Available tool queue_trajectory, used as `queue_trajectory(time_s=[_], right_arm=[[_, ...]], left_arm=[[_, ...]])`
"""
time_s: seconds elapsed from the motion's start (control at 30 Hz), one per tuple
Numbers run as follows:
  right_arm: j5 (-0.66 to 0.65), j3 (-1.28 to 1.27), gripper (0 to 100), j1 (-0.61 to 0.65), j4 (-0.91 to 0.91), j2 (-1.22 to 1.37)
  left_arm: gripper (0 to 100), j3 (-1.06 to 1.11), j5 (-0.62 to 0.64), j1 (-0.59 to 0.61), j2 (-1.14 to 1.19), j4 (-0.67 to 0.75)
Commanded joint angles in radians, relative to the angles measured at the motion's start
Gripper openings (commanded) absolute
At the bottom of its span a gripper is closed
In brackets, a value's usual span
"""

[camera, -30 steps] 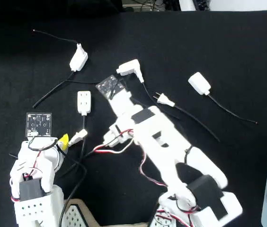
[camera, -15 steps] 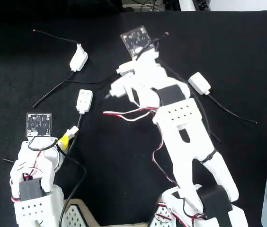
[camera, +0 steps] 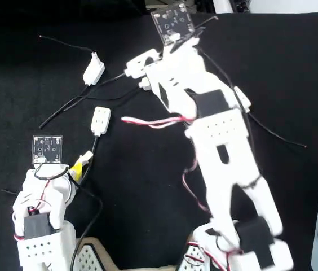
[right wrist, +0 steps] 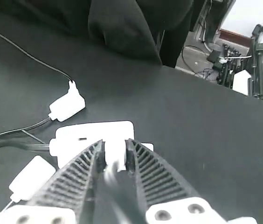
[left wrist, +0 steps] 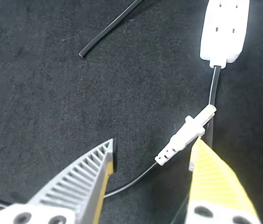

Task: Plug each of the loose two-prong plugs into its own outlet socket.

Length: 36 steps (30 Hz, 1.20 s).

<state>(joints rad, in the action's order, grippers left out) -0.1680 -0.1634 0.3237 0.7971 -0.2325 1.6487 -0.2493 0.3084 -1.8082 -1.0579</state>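
Black table: right gripper clamps a white plug, prongs hidden. Left gripper gapes wide, small plug just beside its yellow finger.

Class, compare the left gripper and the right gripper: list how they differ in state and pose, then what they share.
The left gripper is open and empty; the right gripper is shut on a white plug. The left gripper sits close to its base, over a small plug lying on the table; the right gripper is stretched far across the table. Both have ribbed fingers.
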Motion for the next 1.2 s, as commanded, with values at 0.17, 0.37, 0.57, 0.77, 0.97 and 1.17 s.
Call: queue_trajectory(time_s=[0.17,0.37,0.57,0.77,0.97,1.17], right_arm=[[0.003,0.117,3.5,-0.005,-0.175,0.254],[0.061,0.171,27.1,0.008,-0.173,0.364],[0.08,0.151,25.5,0.04,-0.072,0.294],[0.078,0.091,15.8,0.107,0.157,0.157],[0.084,-0.108,15.2,0.121,0.203,0.058],[0.08,-0.245,15.2,0.115,0.203,0.022]], left_arm=[[26,-0.008,0.002,0.012,-0.008,-0.003],[26,-0.008,0.002,0.012,-0.008,-0.003],[26,-0.007,0.002,0.013,-0.008,-0.003],[26,-0.013,0.002,0.016,-0.008,-0.006],[26,-0.104,-0.044,0.114,-0.008,-0.069],[26,-0.17,-0.144,0.113,-0.005,-0.14]])
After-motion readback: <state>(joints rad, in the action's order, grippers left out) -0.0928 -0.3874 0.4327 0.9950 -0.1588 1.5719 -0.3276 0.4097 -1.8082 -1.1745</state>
